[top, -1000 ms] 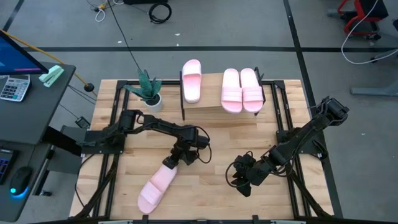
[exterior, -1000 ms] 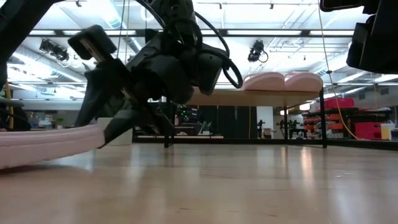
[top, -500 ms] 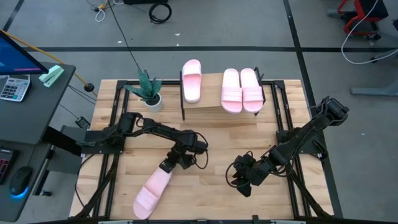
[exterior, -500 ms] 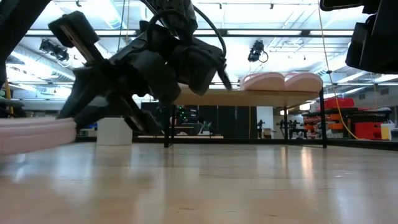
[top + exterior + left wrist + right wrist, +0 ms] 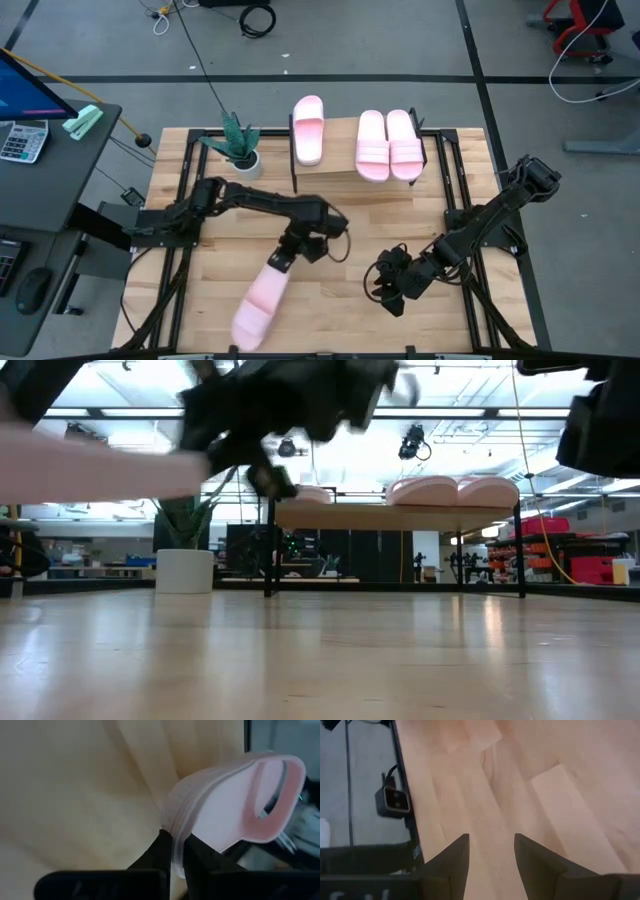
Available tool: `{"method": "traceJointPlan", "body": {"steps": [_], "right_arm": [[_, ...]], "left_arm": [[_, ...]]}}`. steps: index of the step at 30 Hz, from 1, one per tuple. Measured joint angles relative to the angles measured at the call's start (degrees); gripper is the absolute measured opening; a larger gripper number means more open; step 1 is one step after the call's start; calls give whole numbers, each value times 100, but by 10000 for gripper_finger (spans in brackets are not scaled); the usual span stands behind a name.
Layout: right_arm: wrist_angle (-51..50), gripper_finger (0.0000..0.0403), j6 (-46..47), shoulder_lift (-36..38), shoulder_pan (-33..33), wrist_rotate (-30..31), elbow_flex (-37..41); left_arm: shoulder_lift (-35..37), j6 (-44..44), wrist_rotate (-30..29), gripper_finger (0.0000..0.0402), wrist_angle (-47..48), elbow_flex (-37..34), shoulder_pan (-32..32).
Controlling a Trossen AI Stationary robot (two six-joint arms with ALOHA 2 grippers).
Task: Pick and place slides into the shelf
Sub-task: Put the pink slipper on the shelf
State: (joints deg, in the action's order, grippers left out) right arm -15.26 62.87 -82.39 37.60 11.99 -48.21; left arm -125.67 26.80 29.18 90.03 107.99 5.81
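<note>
I am seeing the left pincer (image 5: 279,262) carrying the pale pink rubber slide sandal (image 5: 258,302) higher than half a second ago: in the low view the sandal (image 5: 95,460) is now hanging clear above the wooden slatted worktop (image 5: 350,300), where before it was lying low against the boards. From above, the arm has swung a little to the right, and the sandal is pointing more towards the near edge. The left pincer is clamped on the sandal's sole rim at its far end, so the rest of the sandal is trailing away from it, near and slightly left. Three matching pink slides (image 5: 388,144) are sitting on the light wood plank shelf with the thin black frame (image 5: 330,168) at the far side. The right pincer (image 5: 390,290) is waiting near the worktop's near right part, its fingers apart and holding nothing.
</note>
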Motion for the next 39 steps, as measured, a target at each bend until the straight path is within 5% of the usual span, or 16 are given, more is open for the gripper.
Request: {"method": "traceJointPlan", "body": {"steps": [7, 13, 20, 23, 30, 39], "right_arm": [[-271, 162, 443, 0, 660, -33, 0], [-896, 162, 1522, -2, 1541, 556, 0], [-1204, 162, 2550, -2, 2182, 1425, 0], [-1218, 162, 2605, -2, 2247, 1640, 0], [-1251, 162, 2545, -2, 2190, 2107, 0], [-1306, 162, 2446, -2, 2177, 2375, 0]], "left_arm": [[292, -1175, -1200, 29, 7, 1575, -354], [675, -2488, -2070, 29, -3, 2606, -714], [1650, -3820, -2875, 29, -847, 2530, -786], [1992, -4498, -3689, 29, -1599, 2524, -684], [2367, -6424, -6983, 28, -3020, 2533, -115], [2291, -10190, -9399, 27, -3221, 1466, 714]]}}
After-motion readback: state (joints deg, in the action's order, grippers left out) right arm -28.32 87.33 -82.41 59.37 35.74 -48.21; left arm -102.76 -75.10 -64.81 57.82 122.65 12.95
